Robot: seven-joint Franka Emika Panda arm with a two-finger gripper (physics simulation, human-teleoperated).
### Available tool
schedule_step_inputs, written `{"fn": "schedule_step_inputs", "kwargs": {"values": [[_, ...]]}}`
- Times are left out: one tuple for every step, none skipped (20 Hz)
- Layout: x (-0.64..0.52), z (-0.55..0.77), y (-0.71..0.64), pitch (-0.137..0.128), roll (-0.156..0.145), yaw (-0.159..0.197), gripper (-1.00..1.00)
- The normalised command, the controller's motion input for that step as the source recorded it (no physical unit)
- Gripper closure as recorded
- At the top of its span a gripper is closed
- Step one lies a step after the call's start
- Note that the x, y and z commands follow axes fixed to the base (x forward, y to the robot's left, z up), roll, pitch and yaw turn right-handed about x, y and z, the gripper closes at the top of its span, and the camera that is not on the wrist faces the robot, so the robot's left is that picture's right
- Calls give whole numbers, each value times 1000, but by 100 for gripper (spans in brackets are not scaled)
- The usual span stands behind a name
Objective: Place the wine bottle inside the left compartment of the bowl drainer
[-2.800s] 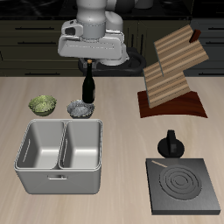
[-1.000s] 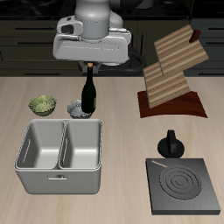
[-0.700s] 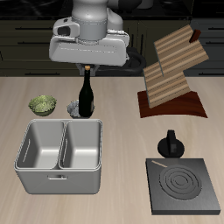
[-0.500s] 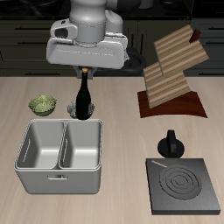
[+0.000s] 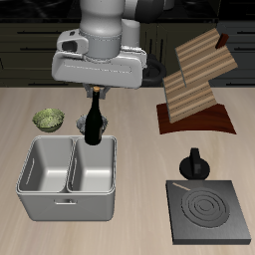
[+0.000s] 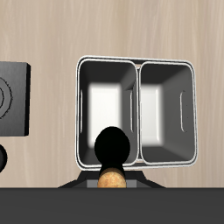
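The robot's arm [image 5: 112,18] is a thick, rounded column of glossy white and light-grey casing, with a darker grey band where two sections meet. Below it sits a wide, boxy light-grey gripper [image 5: 97,92] body with rounded corners (small dark recesses show on its front face, too small to make out). Two short dark fingers [image 5: 88,92] stick out beneath. In the wrist view the gripper's underside shows as a flat dark strip.
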Motion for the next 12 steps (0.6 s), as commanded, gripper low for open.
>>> {"fn": "schedule_step_inputs", "kwargs": {"values": [[100,-115,32,25,11,-27,100],[100,-160,-31,19,-33,-17,100],[23,-125,81,22,28,29,100],[35,-233,-2,6,18,-23,100],[-9,-9,18,0,0,0,100],[159,-453,-7,45,-14,38,100],[-33,-216,79,41,30,-22,100],[-25,-95,28,-10,0,8,100],[-18,-269,29,35,18,-45,100],[-12,-256,128,20,36,18,100],[-61,-282,130,15,23,48,100],[64,-629,43,83,10,-7,100]]}}
